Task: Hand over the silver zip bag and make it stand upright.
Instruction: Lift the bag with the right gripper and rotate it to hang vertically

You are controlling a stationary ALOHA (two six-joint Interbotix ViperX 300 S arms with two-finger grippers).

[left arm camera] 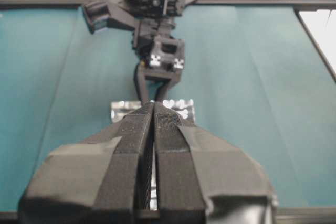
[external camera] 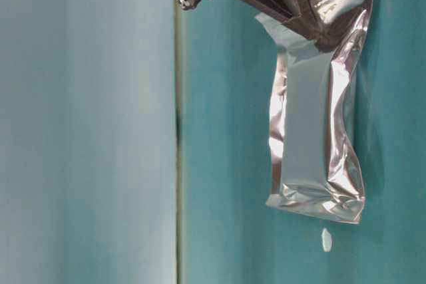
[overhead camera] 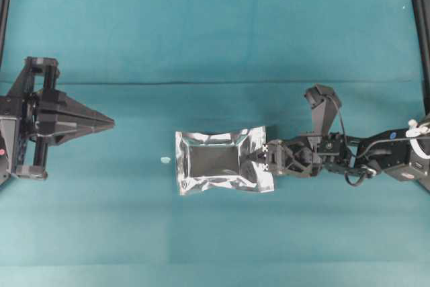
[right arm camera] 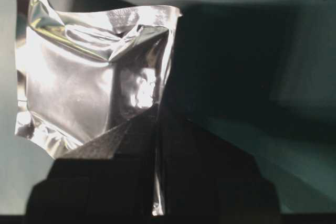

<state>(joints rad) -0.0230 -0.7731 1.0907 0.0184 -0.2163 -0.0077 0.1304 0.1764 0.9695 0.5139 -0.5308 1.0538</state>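
Overhead view gives me the silver zip bag [overhead camera: 224, 161] lying flat near the middle of the teal table [overhead camera: 215, 38], a shiny crinkled foil rectangle with a darker central panel. My right gripper [overhead camera: 262, 160] has its fingers pinched on the bag's right-hand short edge; the right wrist view shows foil caught between the two pads. A tiny white speck [overhead camera: 164, 160] sits just off the bag's other end. My left gripper [overhead camera: 107, 124] waits well apart by the left edge, fingers pressed together.
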